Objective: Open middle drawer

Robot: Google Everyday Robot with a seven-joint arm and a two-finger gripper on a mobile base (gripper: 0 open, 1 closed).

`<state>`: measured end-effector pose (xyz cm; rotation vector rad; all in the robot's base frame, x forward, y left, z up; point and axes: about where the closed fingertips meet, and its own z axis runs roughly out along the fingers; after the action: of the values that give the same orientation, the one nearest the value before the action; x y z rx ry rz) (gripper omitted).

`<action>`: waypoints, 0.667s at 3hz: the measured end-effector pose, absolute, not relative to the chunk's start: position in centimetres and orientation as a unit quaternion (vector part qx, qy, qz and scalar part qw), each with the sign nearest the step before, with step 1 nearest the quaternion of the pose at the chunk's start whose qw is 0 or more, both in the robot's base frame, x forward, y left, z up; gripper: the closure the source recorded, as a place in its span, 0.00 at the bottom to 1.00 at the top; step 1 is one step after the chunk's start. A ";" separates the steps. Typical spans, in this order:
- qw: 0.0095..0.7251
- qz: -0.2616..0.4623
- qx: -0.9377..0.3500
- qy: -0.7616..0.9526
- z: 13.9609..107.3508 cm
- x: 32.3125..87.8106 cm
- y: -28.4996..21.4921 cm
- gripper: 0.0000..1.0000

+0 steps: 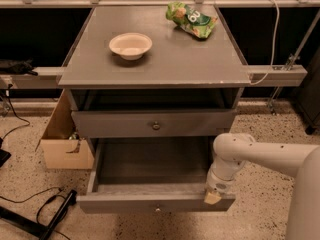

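Observation:
The grey cabinet (155, 59) has a top drawer (125, 125) with a small round knob, pushed nearly in with a dark gap above it. Right below it, the middle drawer (120, 203) is pulled far out toward me. Its inside is empty and its small knob shows at the front centre. The lowest drawer is hidden under it. My gripper (212, 197) hangs from the white arm (260, 156) at the right front corner of the open middle drawer, touching or just above its front edge.
A cream bowl (130, 45) and a green snack bag (192, 18) lie on the cabinet top. An open cardboard box (64, 143) stands on the floor to the left. Black cables (47, 209) lie at the lower left. A white cable (272, 34) hangs at the right.

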<state>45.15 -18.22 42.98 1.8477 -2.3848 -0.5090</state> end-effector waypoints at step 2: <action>0.042 -0.170 0.604 -0.778 43.2 45.2 -18.1 0.82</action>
<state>45.22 -18.14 43.20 1.8485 -2.3796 -0.5194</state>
